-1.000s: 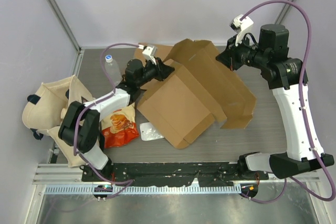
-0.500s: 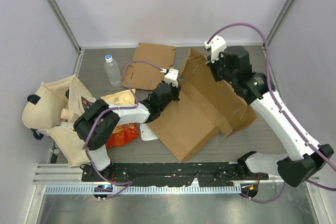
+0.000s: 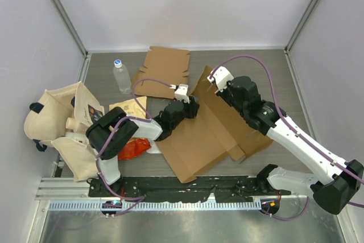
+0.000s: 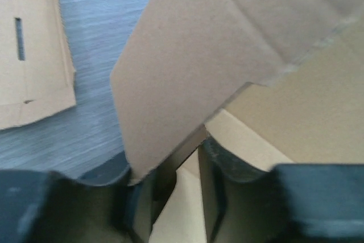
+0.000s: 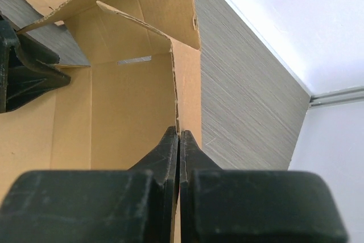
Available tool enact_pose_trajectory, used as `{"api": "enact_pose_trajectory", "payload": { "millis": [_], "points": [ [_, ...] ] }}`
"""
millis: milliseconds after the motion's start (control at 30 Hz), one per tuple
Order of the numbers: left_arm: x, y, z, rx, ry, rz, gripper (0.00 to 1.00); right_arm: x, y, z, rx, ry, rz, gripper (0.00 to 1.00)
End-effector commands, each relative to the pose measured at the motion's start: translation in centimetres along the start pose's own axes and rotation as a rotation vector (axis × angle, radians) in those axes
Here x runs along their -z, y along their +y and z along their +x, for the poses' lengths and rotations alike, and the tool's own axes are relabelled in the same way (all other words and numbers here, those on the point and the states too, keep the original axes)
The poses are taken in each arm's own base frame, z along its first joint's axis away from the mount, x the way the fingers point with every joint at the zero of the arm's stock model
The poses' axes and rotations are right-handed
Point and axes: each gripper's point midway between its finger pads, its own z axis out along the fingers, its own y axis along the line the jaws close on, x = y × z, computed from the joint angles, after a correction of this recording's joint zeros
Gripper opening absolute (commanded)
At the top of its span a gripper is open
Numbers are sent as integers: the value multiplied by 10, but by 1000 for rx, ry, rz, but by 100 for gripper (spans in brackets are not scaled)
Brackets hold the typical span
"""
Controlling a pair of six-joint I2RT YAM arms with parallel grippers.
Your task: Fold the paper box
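Both arms have dragged the box from upper centre toward mid-frame. The right gripper has its jaws pinched on the box wall. The left gripper has its jaws now parted around a flap, probably to regrip.

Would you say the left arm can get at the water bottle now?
Probably yes: the water bottle stands in the open; only a flat cardboard sheet lies between it and the left gripper.

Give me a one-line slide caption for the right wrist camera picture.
Right gripper, jaws shut, pinching a standing edge of the cardboard box over the grey table.
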Motion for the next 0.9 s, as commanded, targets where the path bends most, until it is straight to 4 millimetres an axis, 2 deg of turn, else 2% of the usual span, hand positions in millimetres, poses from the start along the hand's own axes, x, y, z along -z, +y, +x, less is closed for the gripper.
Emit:
{"api": "enact_pose_trajectory", "payload": {
  "millis": [0,67,133,167,200,233,267,300,367,433,467,500,667,700,733,767,867],
  "points": [
    [6,-39,-33,110,-105,174,45,5,18,-19,95,-68,-107,1],
    [12,-39,-37,132,-91,184,52,8,10,-22,123,-67,-85,1],
    [16,-38,-37,129,-58,184,54,9,7,-23,167,-62,-90,1],
    [18,-39,-44,130,-54,187,54,11,6,-24,181,-57,-99,1],
    [18,-44,-50,113,-45,210,53,11,4,-24,186,-59,-112,1],
    [19,-42,-43,89,-4,203,51,12,1,-24,197,-60,-115,1],
    [19,-44,-43,73,7,211,43,12,-2,-27,201,-62,-118,1],
    [18,-48,-46,42,9,230,40,12,-3,-28,202,-65,-132,1],
    [14,-47,-39,28,32,230,38,10,-8,-30,225,-55,-135,1],
    [15,-59,-40,36,46,285,45,6,-16,-27,238,-21,-116,1],
    [15,-60,-41,42,44,287,54,5,-21,-31,250,-19,-105,1],
    [17,-61,-45,47,42,285,58,0,-22,-29,259,-4,-108,1],
    [22,-24,-56,71,40,72,66,-6,-37,-27,240,-11,-117,1],
    [27,-15,-48,67,59,41,68,-7,-38,-25,242,-6,-120,1],
    [32,-13,-53,71,51,28,70,-8,-39,-22,241,0,-123,1],
    [35,-4,-49,68,58,-10,74,-9,-41,-19,239,10,-118,1],
    [44,16,-33,35,130,-92,75,-8,-41,-15,227,0,-124,1]
  ]
}}
